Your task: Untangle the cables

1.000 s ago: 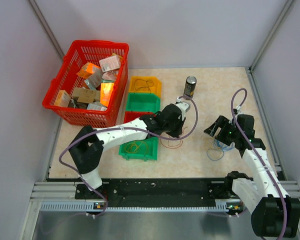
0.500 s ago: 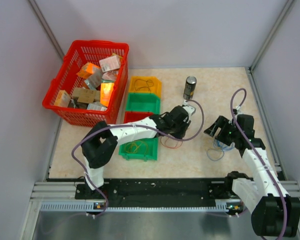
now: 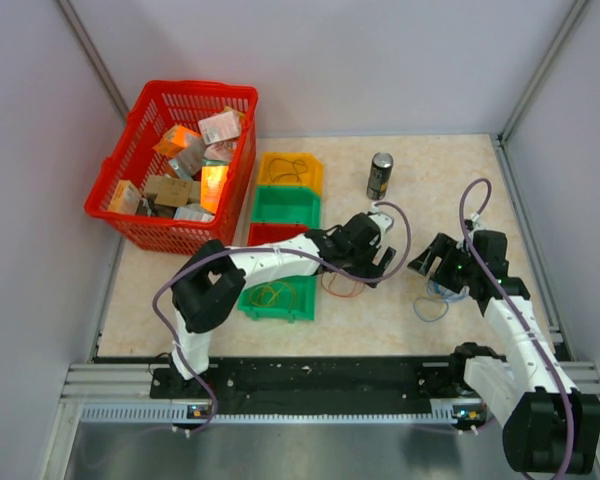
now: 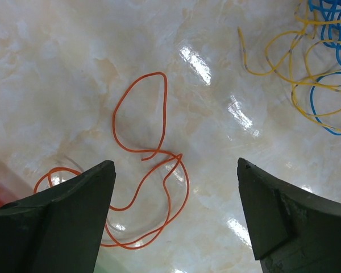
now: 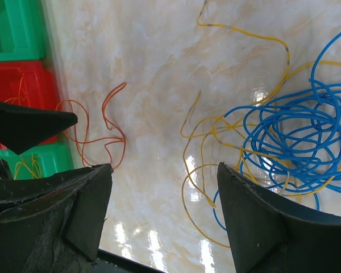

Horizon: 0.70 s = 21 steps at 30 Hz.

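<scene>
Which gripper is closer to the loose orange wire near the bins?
Left. The left gripper hovers open over the orange wire; the right gripper sits to its side, above the blue-and-yellow tangle.

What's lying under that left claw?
An orange wire lies in loose curls on the table, below the open left gripper. Part of it runs behind one dark finger, so that stretch is hidden.

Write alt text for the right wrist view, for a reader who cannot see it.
A blue cable tangle laced with yellow cable lies on the marbled table, right of centre. A loose orange cable lies apart to its left, near a red bin. The open right gripper frames the bottom edge with its dark fingers.
</scene>
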Each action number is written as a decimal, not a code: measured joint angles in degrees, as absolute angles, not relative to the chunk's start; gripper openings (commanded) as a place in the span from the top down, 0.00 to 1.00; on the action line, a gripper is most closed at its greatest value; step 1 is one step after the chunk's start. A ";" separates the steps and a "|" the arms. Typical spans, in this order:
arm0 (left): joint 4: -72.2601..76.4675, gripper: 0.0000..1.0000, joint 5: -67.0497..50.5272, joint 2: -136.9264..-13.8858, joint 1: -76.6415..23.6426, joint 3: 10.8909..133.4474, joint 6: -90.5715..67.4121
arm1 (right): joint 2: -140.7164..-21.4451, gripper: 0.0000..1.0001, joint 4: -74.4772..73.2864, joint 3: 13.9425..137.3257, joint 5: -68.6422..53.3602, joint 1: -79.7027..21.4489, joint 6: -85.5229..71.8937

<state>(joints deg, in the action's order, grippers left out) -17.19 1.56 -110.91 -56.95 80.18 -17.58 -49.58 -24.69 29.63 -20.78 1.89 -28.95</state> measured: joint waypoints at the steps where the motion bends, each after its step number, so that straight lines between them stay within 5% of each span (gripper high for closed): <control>1: -17.06 0.16 1.56 -111.09 -56.95 80.18 -17.43 | -49.58 0.26 -24.67 29.63 -20.78 1.89 -28.93; 5: -17.02 0.34 1.56 -113.10 -56.95 81.03 -15.94 | -49.63 0.26 -24.67 29.63 -20.88 1.89 -28.95; 9: -17.15 0.38 1.56 -115.33 -56.95 81.38 -13.74 | -49.32 0.26 -24.67 29.61 -20.91 1.89 -28.95; 21: -17.10 0.71 3.05 -116.88 -56.95 81.41 -10.17 | -48.73 0.26 -24.67 29.12 -21.10 1.87 -28.95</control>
<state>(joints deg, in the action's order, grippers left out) -17.10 3.05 -116.88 -56.95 81.41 -10.17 -48.73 -24.67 29.12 -21.10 1.87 -28.95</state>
